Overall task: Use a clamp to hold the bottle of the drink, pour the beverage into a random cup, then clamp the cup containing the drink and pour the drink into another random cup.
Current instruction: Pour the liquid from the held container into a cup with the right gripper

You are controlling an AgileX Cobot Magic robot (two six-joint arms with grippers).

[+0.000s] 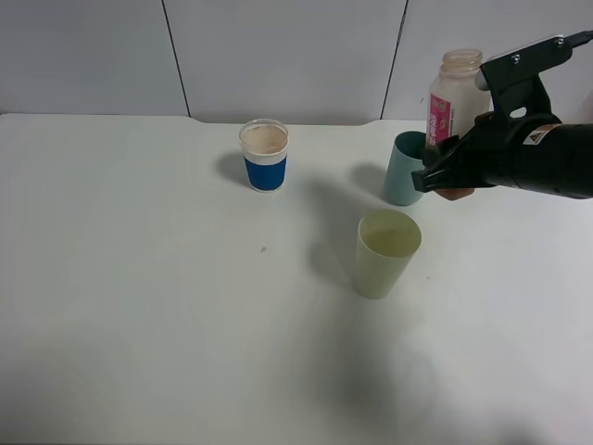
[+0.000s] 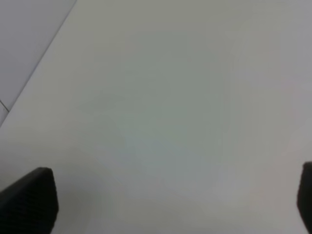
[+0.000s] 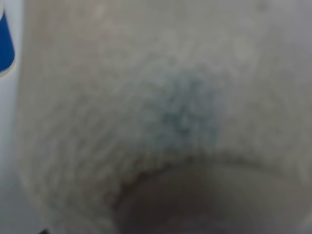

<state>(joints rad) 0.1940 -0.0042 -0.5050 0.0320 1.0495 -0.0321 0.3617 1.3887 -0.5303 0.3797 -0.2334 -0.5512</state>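
Since the bottle of the drink (image 1: 456, 102) is clear plastic with brown liquid (image 1: 456, 194) showing only low down, it likely handles light, smooth and slightly squeezable, best taken across its flat lower sides; its pink-red label (image 1: 438, 119) bears white writing too small to read; it is upright at the worktop's (image 1: 139, 278) far right, the right gripper (image 1: 443, 174) pinching its lower body; the teal cup (image 1: 404, 169) is just beside it, the pale yellow-green cup (image 1: 386, 252) near; the left gripper (image 2: 165, 204) hangs spread over bare worktop.
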